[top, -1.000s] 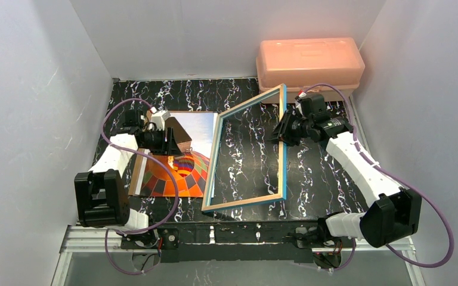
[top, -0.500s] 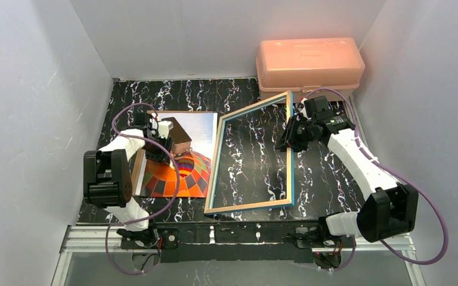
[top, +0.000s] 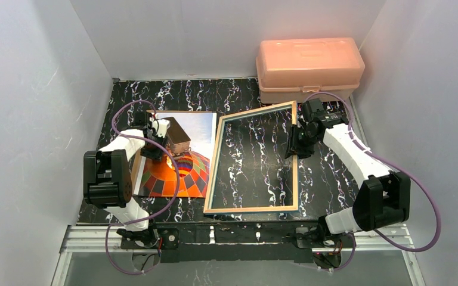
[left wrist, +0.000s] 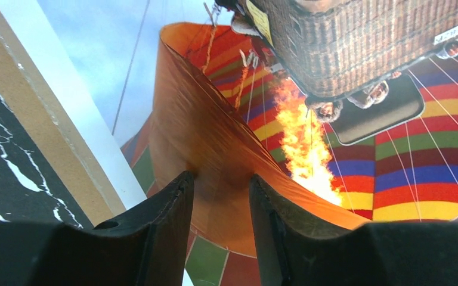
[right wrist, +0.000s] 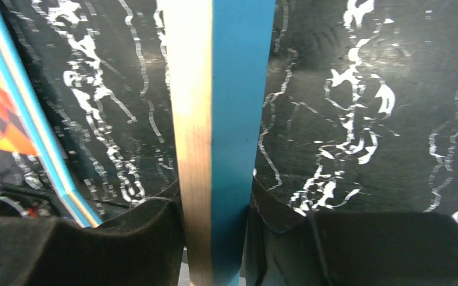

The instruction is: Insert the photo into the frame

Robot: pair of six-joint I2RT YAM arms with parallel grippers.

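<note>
The photo, a hot-air balloon print, lies flat at the table's left on a brown backing board. My left gripper is low over the photo's left part. In the left wrist view the gripper has a narrow gap between its fingers, with only the flat photo below them. The frame stands tilted in the middle, its right side held up off the table, wood edge up. My right gripper is shut on its right rail. The right wrist view shows that rail clamped in my gripper.
A pink plastic box stands at the back right, just behind the frame's far corner. White walls close in the black marbled table on three sides. The backing board's tan edge shows left of the photo.
My right gripper has lowered the frame's right side part way, still well above the table. My left arm has folded back, with its gripper still over the photo.
</note>
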